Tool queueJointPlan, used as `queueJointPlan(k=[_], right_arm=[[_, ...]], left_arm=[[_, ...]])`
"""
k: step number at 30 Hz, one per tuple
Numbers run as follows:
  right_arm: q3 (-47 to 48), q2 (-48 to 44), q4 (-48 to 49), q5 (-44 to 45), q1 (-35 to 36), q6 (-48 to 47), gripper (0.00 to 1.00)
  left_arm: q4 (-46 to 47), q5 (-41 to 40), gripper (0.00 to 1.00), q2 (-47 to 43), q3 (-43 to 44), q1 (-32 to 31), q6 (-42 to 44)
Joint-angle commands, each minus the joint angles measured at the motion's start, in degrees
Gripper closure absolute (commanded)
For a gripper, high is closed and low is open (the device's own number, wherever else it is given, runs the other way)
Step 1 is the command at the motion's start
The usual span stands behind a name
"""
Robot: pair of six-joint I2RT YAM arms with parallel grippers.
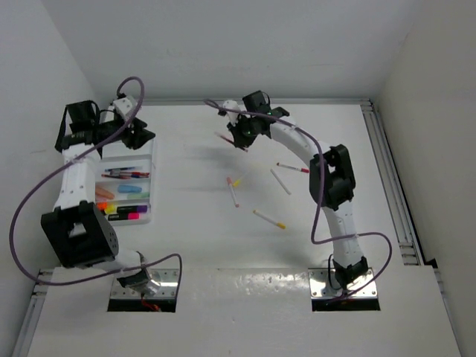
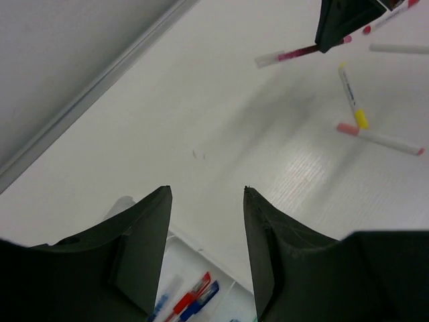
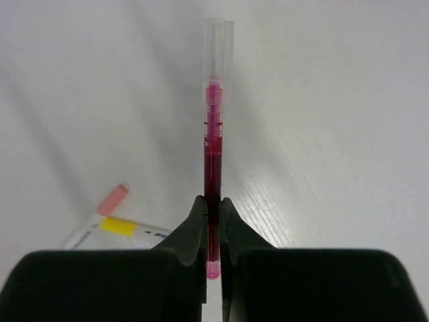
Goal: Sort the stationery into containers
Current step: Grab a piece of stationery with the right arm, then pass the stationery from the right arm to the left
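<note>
White walls close in a white counter (image 1: 193, 245), with the two arms reaching away from its near edge. At the far middle the right fingers (image 3: 194, 231) are pressed together on the lower end of a magenta pen (image 3: 212, 134); its clear-capped end sticks straight out beyond them and it is held above the counter. The left fingers (image 2: 144, 248) are spread wide with nothing between them, hovering over the far end of the white tray (image 1: 152, 186), which lies along the left side of the counter. In the tray, the far compartment holds red and blue thin pens (image 1: 125, 173), the middle one orange and blue highlighters (image 1: 119, 192), and the near one black highlighters with coloured caps (image 1: 123, 213). Loose on the open counter between the arms lie a pink-capped pen (image 1: 233, 191) touching a yellow-capped pen (image 1: 240, 179), a red-tipped pen (image 1: 292, 168), a plain white pen (image 1: 280, 181) just beside it, and another yellow-tipped pen (image 1: 268, 219) nearer the bases.
</note>
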Motion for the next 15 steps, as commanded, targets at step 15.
queueJointPlan(k=[15], right_arm=[[-8.87, -27.24, 7.36, -9.32, 8.80, 28.39, 1.00]], left_arm=[[52.15, -15.09, 0.43, -22.99, -24.55, -15.51, -83.15]])
